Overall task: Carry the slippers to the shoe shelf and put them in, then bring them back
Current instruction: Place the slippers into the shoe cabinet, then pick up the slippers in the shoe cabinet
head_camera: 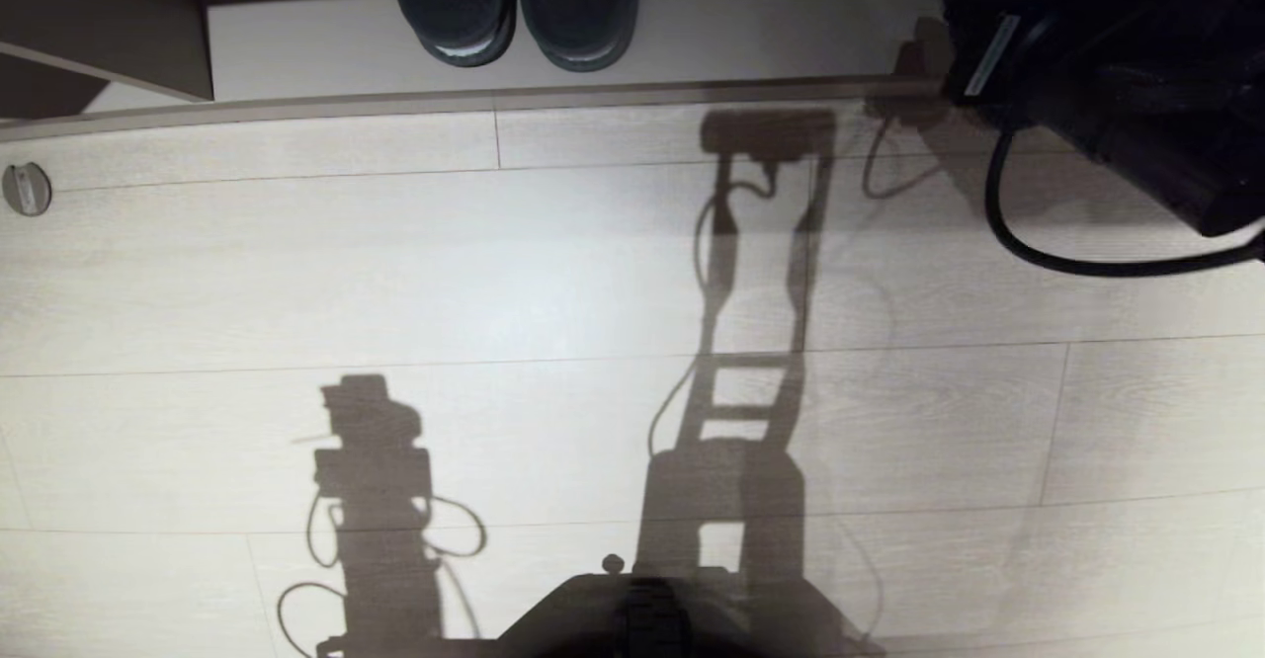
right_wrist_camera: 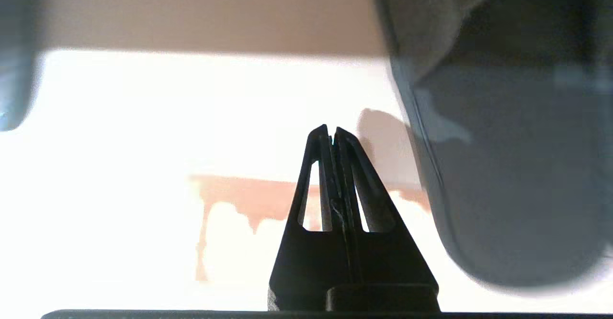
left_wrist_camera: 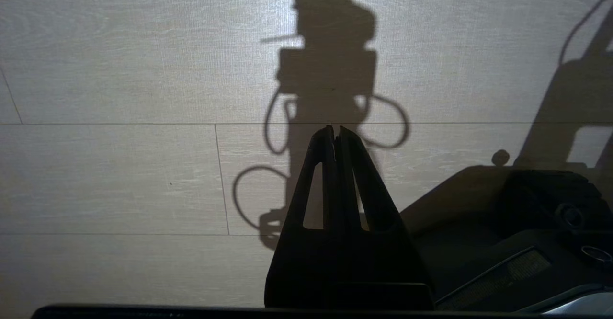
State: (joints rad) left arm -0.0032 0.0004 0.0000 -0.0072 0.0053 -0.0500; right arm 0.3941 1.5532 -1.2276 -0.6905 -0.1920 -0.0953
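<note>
The fingers of the right gripper (right_wrist_camera: 331, 128) are pressed together, empty, beside a slipper, while the slippers (head_camera: 516, 6) sit at one o'clock in the shoe shelf (head_camera: 771, 41), so bringing them back remains.

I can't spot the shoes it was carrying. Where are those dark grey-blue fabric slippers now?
In the head view, the dark grey-blue fabric slippers sit side by side on the pale floor board of the beige wood shoe shelf, at the top right, hidden behind the right arm.
</note>
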